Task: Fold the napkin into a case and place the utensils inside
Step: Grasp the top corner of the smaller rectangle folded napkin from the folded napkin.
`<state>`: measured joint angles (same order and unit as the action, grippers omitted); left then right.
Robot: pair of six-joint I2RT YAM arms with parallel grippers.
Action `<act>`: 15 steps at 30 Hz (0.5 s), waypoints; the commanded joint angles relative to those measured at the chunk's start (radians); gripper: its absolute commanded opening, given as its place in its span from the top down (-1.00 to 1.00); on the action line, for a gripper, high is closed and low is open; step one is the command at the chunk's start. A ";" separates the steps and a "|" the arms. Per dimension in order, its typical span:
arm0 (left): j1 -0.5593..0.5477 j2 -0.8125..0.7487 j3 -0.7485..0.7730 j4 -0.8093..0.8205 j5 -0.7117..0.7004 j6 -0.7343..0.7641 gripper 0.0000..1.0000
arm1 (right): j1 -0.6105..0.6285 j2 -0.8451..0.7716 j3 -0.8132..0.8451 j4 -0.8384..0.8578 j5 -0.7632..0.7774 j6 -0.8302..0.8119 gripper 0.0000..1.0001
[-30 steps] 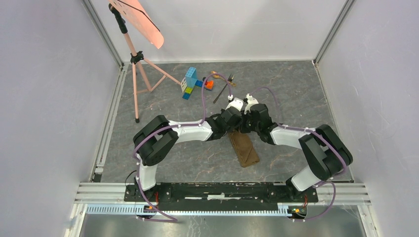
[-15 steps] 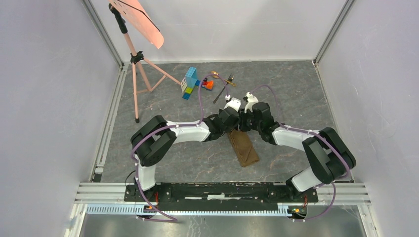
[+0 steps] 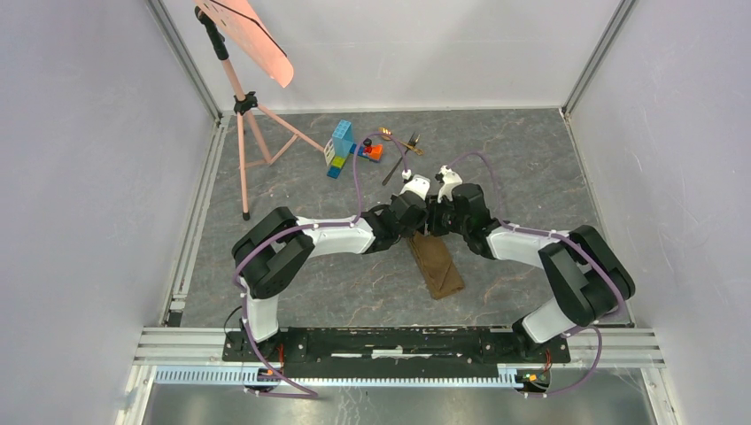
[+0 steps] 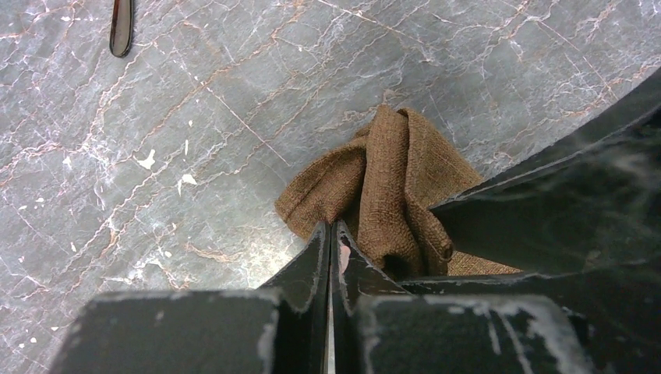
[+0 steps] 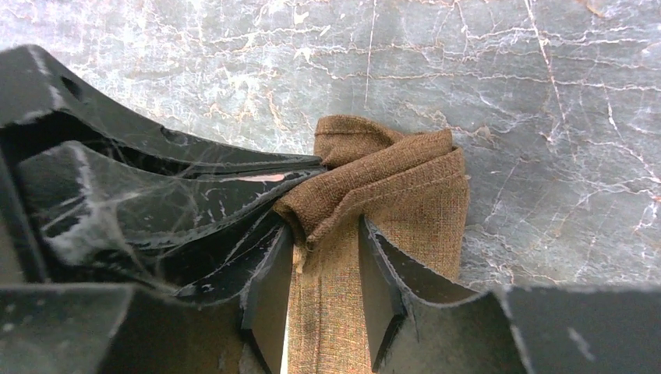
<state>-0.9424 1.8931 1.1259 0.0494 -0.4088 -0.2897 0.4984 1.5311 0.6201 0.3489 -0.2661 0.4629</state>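
Note:
The brown napkin (image 3: pixel 440 266) lies as a narrow folded strip in the middle of the table, its far end bunched up (image 4: pixel 390 175) (image 5: pixel 374 175). My left gripper (image 4: pixel 331 227) (image 3: pixel 421 226) is shut, its tips pinching the bunched edge of that end. My right gripper (image 5: pixel 327 238) (image 3: pixel 440 227) stands open astride the same fold, and cloth runs between its fingers (image 5: pixel 380 273) untouched by the pads. The dark fork (image 3: pixel 400 162) and gold spoon (image 3: pixel 390 135) lie beyond the grippers. The fork's handle end (image 4: pixel 121 27) shows in the left wrist view.
Colourful toy blocks (image 3: pixel 341 146) and an orange block (image 3: pixel 375 152) sit just left of the utensils. A pink tripod stand (image 3: pixel 248 133) occupies the far left corner. White walls enclose the marbled table (image 3: pixel 531 168).
My right gripper has opened and let go of the napkin's bunched end. Both wrists have stayed almost where they were. The left gripper stays shut.

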 commanded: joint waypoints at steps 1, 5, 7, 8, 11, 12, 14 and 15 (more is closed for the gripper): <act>0.004 -0.045 -0.002 0.050 -0.001 -0.057 0.95 | 0.014 0.022 0.036 0.036 0.001 -0.025 0.16; 0.004 -0.043 -0.001 0.049 0.006 -0.061 0.95 | 0.028 0.033 0.044 0.038 0.020 -0.025 0.15; 0.004 -0.045 -0.004 0.053 0.010 -0.064 0.95 | 0.038 0.034 0.047 0.039 0.041 -0.023 0.16; 0.004 -0.045 -0.007 0.057 0.013 -0.066 0.95 | 0.041 0.036 0.047 0.041 0.061 -0.023 0.19; 0.004 -0.049 -0.016 0.067 0.017 -0.078 0.95 | 0.042 0.057 0.055 0.043 0.087 -0.003 0.60; 0.004 -0.051 -0.018 0.070 0.019 -0.081 0.95 | 0.043 0.065 0.060 0.040 0.086 0.003 0.72; 0.005 -0.056 -0.021 0.074 0.023 -0.084 0.95 | 0.042 0.083 0.070 0.020 0.081 0.013 0.86; 0.007 -0.058 -0.024 0.081 0.025 -0.088 0.95 | 0.043 0.088 0.070 0.011 0.080 0.016 0.92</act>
<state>-0.9386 1.8896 1.1114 0.0624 -0.3912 -0.3202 0.5369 1.5909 0.6464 0.3492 -0.2047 0.4664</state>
